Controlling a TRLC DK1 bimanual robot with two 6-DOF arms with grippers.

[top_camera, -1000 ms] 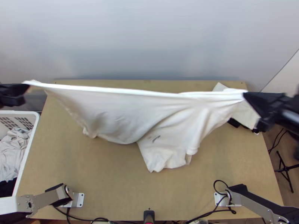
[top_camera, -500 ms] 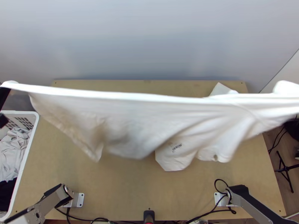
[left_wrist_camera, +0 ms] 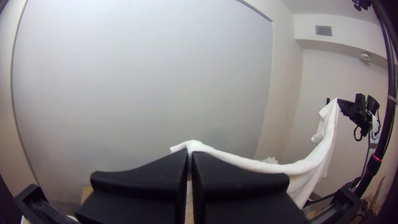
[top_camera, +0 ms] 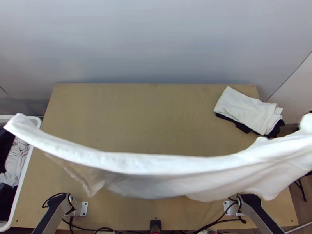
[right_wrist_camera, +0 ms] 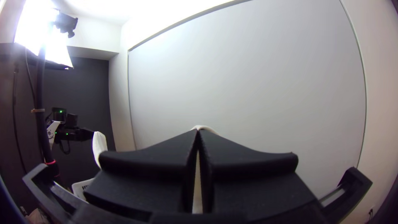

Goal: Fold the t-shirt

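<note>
The white t-shirt [top_camera: 156, 163] hangs stretched between the two grippers, raised over the near part of the light wooden table [top_camera: 148, 117]. It runs from over the basket on the left, across to beyond the table's right side. Its upper edge shows as a thick white band that sags between the held ends, with looser cloth hanging below it in soft folds. Whether its lowest part touches the table, I cannot tell.

In the left wrist view, the left gripper [left_wrist_camera: 189, 151] has its fingers closed together on one end of the shirt, with a bit of cloth standing above the tips. In the right wrist view, the right gripper [right_wrist_camera: 198, 130] is likewise closed, pinching the other end, and a little white cloth shows above its tips.

At the table's far right corner lies a folded white cloth [top_camera: 245, 109] on top of a black cloth [top_camera: 241, 126], partly over the table's edge. The white basket [top_camera: 24, 175] stands at the left side, with light clothes [top_camera: 17, 156] and dark clothes [top_camera: 6, 199] inside. The left base [top_camera: 82, 208] and right base [top_camera: 229, 206] sit at the table's near side, and black cables [top_camera: 103, 229] run along the near edge.
</note>
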